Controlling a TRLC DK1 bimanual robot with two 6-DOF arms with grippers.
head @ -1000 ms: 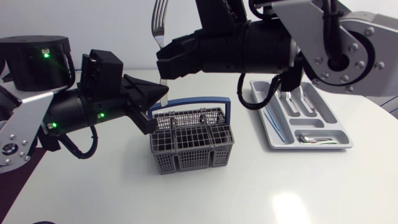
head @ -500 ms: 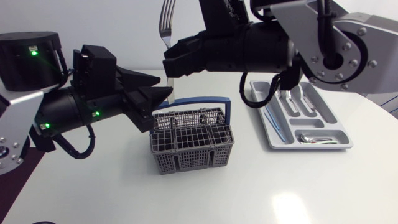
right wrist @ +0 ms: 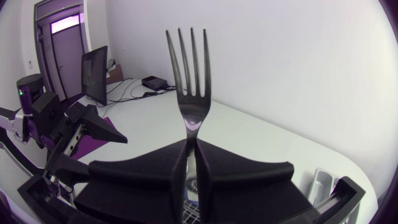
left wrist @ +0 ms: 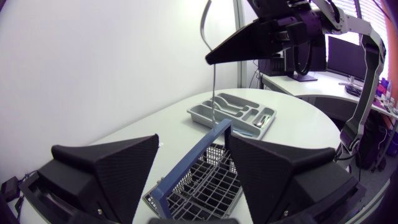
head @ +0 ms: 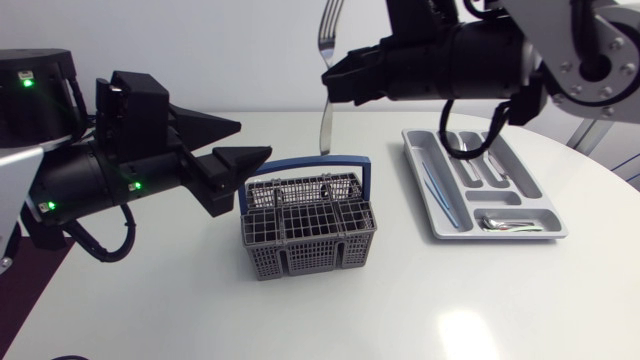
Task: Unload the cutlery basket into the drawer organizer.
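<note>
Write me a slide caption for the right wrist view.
Right gripper shut on the fork, handle clamped between its fingers and tines pointing up.

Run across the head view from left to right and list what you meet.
Left gripper → basket → organizer. The fork overlaps the basket's span, so it is left out.

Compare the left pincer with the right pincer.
The left pincer is open and empty; the right pincer is shut on a fork, tines up. The left pincer is held well above the table, near the cutlery basket's handle; the right pincer is held higher, with the fork's handle pointing down. Both are matte black with wedge-shaped fingers.
</note>
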